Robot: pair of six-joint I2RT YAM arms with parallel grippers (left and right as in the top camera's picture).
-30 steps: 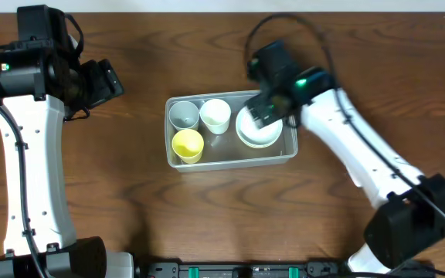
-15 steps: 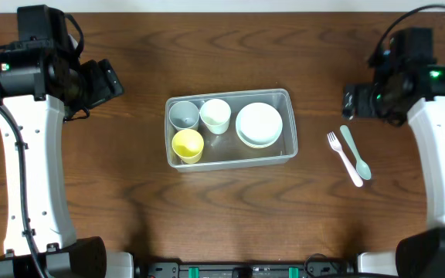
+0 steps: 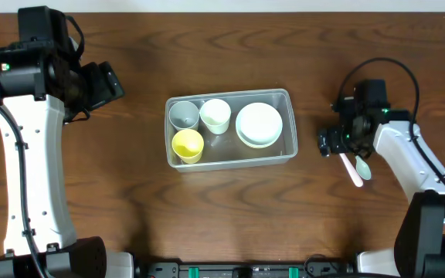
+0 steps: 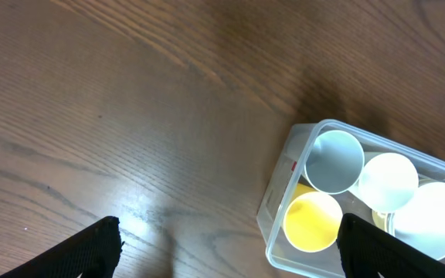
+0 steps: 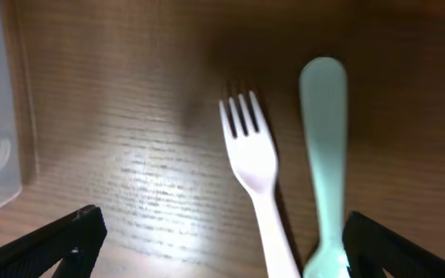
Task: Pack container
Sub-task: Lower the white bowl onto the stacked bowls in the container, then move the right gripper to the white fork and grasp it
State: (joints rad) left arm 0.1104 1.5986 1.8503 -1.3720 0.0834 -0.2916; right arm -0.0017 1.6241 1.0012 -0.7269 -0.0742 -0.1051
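At the middle of a dark wooden table, the clear plastic container sits with its long sides running left to right. It holds a grey cup at its far-left corner, a white cup just beside it, a yellow cup at the near-left corner and a stack of white bowls filling the right end. Well to the right of the tub, a white plastic fork and a pale green spoon lie side by side on the bare wood, close together, tines and handle end pointing away from the wrist camera. The right gripper hangs low over the pair, its two fingers spread wide with the fork between them and nothing in their grasp. Far off at the table's left, the left gripper is raised above the wood, its fingers likewise parted and empty, the container's left end in its camera's sight.
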